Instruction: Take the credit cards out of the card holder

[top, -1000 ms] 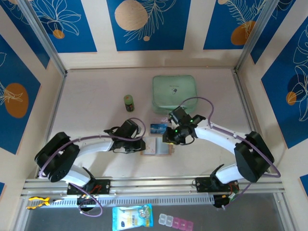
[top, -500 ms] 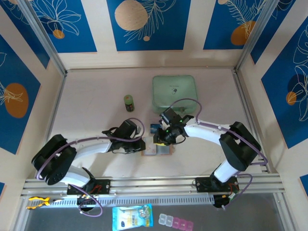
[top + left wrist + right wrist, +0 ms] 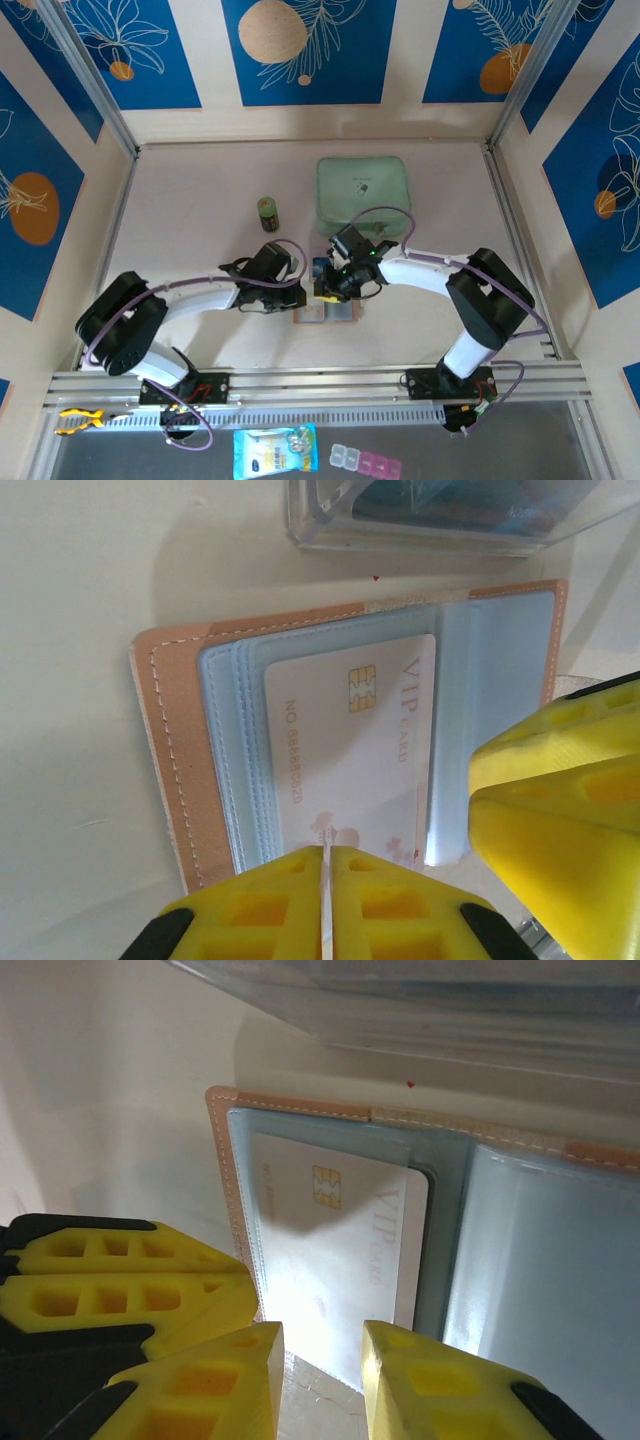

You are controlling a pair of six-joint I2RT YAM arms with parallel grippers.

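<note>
The card holder [image 3: 325, 312] lies open on the table, tan with stitched edges [image 3: 170, 740] and grey-clear pockets. A white card with a gold chip and "VIP" print [image 3: 350, 750] sits in one pocket, also plain from the right wrist [image 3: 340, 1250]. My left gripper [image 3: 327, 855] is shut on a thin pale sheet at the holder's near edge; from above it sits at the holder's left side [image 3: 292, 296]. My right gripper [image 3: 320, 1345] is open, its fingers straddling the card's near end with nothing between them; from above it hangs over the holder's top [image 3: 322, 287].
A clear plastic packet [image 3: 440, 520] with something blue inside lies just beyond the holder [image 3: 319, 267]. A mint-green zip case [image 3: 362, 195] and a small dark jar [image 3: 267, 212] stand farther back. My two grippers are almost touching; a right finger [image 3: 560, 800] crowds the left wrist view.
My right gripper has moved left and down from beside the blue packet to over the holder, its jaws a little wider. My left gripper stays at the holder's left edge.
</note>
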